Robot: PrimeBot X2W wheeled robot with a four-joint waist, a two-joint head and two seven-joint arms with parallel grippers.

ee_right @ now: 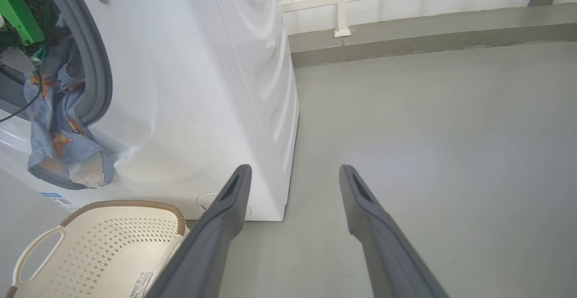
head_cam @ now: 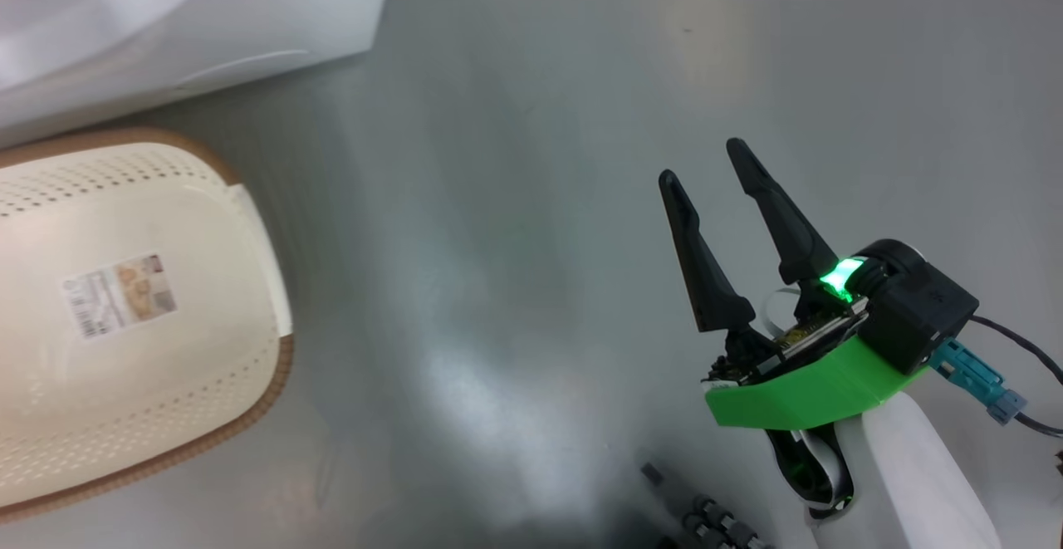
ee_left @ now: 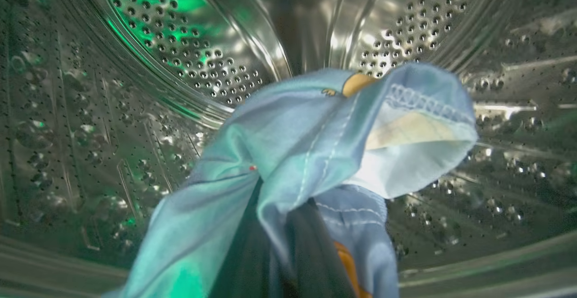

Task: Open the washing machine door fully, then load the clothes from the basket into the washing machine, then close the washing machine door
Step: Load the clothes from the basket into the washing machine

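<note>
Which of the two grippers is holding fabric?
The left gripper: it is shut on the clothes inside the drum, while the right gripper stands open and empty above the floor.

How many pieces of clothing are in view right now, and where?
1 that I can tell: the clothes, light-blue, clamped in the left pincer inside the drum, one end hanging outside the washing machine. The basket shows none; others may be hidden.

The clothes are light blue with orange patches and pale stitching. The drum is shiny steel, dotted with holes and tinted green. The basket is cream with rows of holes and a brown woven rim. The washer is white, its seal grey, the floor grey.
</note>
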